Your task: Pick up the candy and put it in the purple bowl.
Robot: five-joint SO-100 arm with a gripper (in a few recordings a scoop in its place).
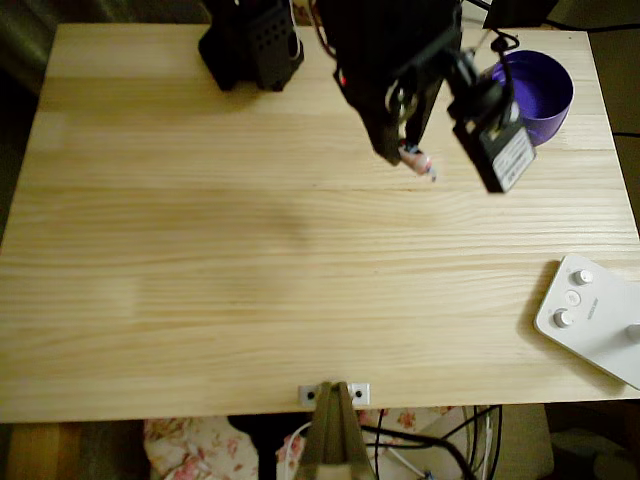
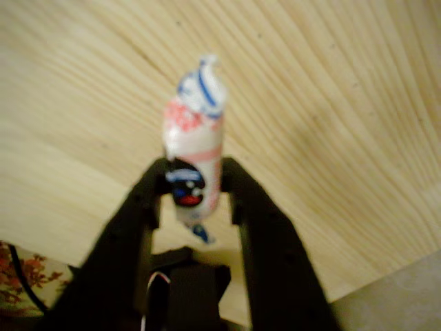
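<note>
Candy (image 2: 193,162) sits pinched between the two black fingers (image 2: 258,227) of the gripper (image 2: 195,189), standing on end in the wrist view — the fingers press on its lower half, where a dark round marking shows on the pale pink-white wrapper, while the upper half and one twisted end with blue streaks stick out past the fingertips. The other twisted end pokes down between the fingers toward the wrist. In the overhead view the gripper (image 1: 412,152) points down and toward the bottom of the picture, with the candy (image 1: 420,160) at its tip.

Beneath lies a pale pine table (image 1: 250,260) with long straight grain, bare under the gripper. The purple bowl (image 1: 545,92) stands near the table's upper right corner in the overhead view, to the right of the arm and partly hidden behind it — well apart from the candy. A white device with round knobs (image 1: 590,315) lies at the table's right edge, lower down. The arm's black base (image 1: 252,45) stands at the far edge. A flowered fabric (image 1: 195,445) shows below the near edge, beside cables (image 1: 420,450).
</note>
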